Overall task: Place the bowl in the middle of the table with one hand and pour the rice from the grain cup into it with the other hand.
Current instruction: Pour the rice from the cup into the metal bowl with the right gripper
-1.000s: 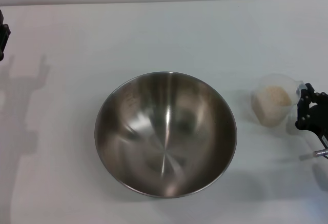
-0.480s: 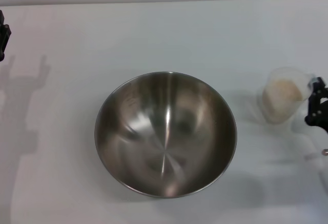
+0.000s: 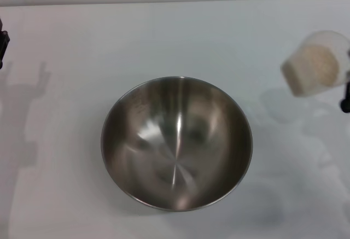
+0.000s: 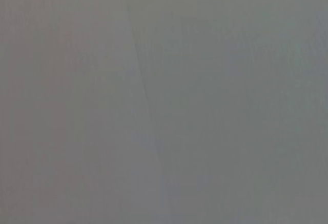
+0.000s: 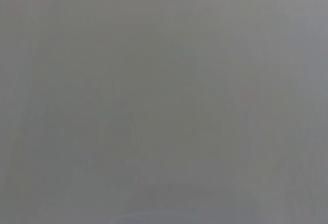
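One cup of rice hangs in the air well to the right of the large round stainless-steel mixing bowl (image 3: 176, 143), and that gap looks to me like the main risk. In the head view the small translucent plastic grain cup (image 3: 315, 69) is lifted off the plain white table (image 3: 180, 36) and tipped, its mouth facing the camera with the off-white rice (image 3: 317, 64) heaped inside. Tilt it further before it reaches the bowl, and grains would scatter on the tabletop.

Only a dark sliver of the right gripper (image 3: 345, 98) shows at the frame's edge beside the cup; I cannot tell how its fingers stand. The left gripper (image 3: 3, 45) sits parked at the far left edge.

The left wrist view shows only flat grey.

The right wrist view is equally blank.
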You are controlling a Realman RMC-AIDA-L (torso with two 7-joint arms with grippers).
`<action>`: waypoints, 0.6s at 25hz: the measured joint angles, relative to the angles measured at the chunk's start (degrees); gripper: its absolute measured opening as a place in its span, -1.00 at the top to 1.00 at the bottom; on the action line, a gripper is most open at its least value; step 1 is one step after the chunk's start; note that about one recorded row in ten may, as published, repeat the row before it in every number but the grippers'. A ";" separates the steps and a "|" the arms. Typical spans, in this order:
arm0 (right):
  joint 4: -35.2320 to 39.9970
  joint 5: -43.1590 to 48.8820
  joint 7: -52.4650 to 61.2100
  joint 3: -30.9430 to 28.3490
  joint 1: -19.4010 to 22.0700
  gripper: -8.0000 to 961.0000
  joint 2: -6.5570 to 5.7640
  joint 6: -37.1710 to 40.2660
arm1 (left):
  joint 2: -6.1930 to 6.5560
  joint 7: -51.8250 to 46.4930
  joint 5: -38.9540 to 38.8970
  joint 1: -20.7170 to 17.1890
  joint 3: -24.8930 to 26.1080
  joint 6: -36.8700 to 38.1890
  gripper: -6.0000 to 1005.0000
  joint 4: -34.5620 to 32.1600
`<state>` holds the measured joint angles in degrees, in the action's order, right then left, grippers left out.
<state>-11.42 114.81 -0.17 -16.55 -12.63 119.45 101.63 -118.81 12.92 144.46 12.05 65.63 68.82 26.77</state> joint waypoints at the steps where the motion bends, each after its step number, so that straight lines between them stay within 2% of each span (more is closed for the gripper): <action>1: -0.25 1.02 -1.99 0.05 -0.76 0.94 0.06 0.47 | 0.00 -0.68 -0.02 -0.07 0.04 0.05 -0.62 -0.21; 6: -4.06 5.62 -15.69 0.10 -3.38 0.93 0.06 -0.79 | -0.02 -2.69 0.00 -0.18 0.33 0.43 -0.62 -1.16; 8: -7.13 7.62 -27.95 0.12 -3.95 0.92 0.00 -3.15 | -0.01 -2.78 0.01 -0.24 0.30 0.50 -0.62 -1.32; 9: -7.13 7.62 -27.95 0.12 -3.95 0.92 0.00 -3.15 | -0.01 -2.78 0.01 -0.24 0.30 0.50 -0.62 -1.32; 12: -11.05 8.55 -44.28 0.57 -4.04 0.91 0.05 -7.37 | -0.02 -2.81 0.03 -0.26 0.05 0.52 -0.62 -1.47; 13: -13.48 8.90 -56.38 1.17 -4.03 0.91 0.16 -10.48 | -0.02 -2.83 0.05 -0.26 -0.01 0.52 -0.62 -1.48; 14: -13.48 8.90 -56.38 1.17 -4.03 0.91 0.16 -10.48 | -0.02 -2.85 0.04 -0.26 -0.05 0.53 -0.62 -1.48; 15: -14.57 9.00 -62.19 1.43 -3.98 0.91 0.20 -11.64 | -0.02 -2.86 0.05 -0.23 -0.07 0.53 -0.62 -1.48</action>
<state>-26.00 123.81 -62.36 -15.12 -16.62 119.66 89.99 -118.83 10.06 144.50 11.82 65.56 69.35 25.29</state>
